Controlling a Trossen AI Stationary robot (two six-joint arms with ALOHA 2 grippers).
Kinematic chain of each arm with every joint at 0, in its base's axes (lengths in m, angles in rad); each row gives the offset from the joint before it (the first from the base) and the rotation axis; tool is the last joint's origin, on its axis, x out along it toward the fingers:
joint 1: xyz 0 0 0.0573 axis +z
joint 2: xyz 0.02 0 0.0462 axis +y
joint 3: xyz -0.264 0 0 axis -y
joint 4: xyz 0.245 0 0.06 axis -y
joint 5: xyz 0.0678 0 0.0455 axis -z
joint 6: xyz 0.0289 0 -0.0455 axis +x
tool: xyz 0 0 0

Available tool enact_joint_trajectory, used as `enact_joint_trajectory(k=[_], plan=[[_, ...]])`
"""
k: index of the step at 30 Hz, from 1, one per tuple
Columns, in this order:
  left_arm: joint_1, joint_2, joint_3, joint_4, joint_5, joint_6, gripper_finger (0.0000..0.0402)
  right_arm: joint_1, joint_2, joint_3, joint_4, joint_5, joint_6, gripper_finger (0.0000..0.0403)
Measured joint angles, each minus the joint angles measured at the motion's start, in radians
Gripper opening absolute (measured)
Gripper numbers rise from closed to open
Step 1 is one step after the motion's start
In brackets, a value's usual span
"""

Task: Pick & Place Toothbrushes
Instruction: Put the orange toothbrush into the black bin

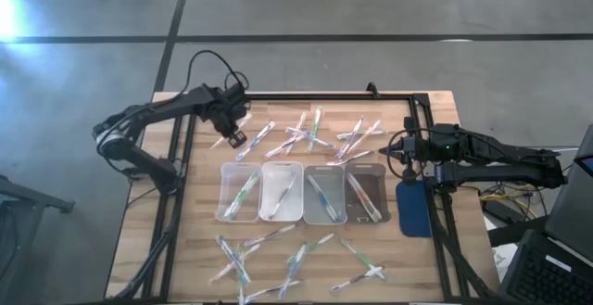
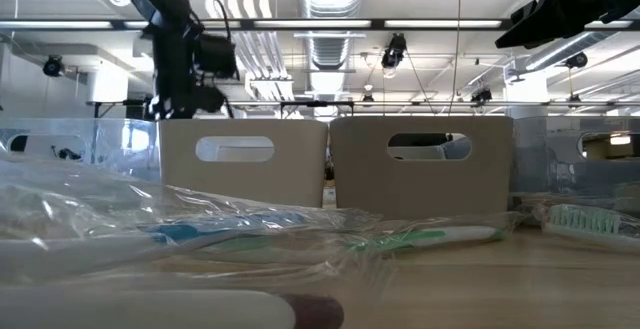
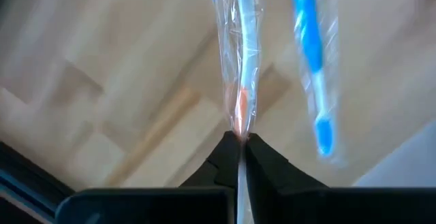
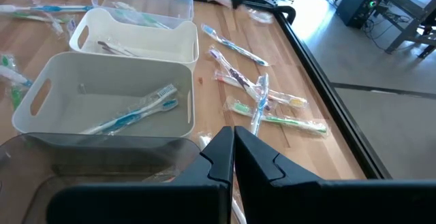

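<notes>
While the left gripper point(image 3: 238, 141) hangs over the far left part of the bench point(image 1: 195, 249), its jaws are clenched on the wrapper end of a toothbrush with an orange accent point(image 3: 240, 54), whose long axis runs straight away from the fingertips. A blue toothbrush point(image 3: 311, 54) lies just beside it, almost parallel. The row of trays point(image 1: 283, 192) is nearer to this arm, I judge; the right gripper point(image 4: 233, 142) waits clenched and empty by the right edge.

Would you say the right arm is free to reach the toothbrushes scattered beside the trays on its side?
Probably yes: the right gripper is shut and empty, and those toothbrushes lie uncovered on the bare table.
</notes>
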Motion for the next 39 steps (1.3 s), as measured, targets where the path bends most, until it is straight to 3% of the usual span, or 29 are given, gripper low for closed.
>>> enact_joint_trajectory(k=[9, 18, 28, 34, 39], plan=[[-0.064, -0.038, 0.19, 0.0, 0.004, 0.063, 0.0013, 0.0, 0.0, 0.0, 0.0, 0.0, 0.0, 0.0008], [-0.208, -0.031, 0.328, 0.067, 0.004, 0.354, 0.0013, 0.0, 0.0, 0.0, 0.0, 0.0, 0.0, 0.0008], [-0.44, -0.027, 0.362, 0.139, -0.021, 1.003, 0.0014, 0.001, 0.0, 0.0, 0.001, 0.0, 0.054, 0.0008], [-0.578, -0.007, 0.36, 0.314, -0.251, 1.251, 0.0014, 0.001, 0.005, 0.0, 0.057, 0.0, 0.317, 0.0008], [-0.678, 0.032, 0.36, 0.521, -0.46, 1.49, 0.0014, 0.001, 0.014, 0.0, 0.083, 0.022, 0.418, 0.0008]])
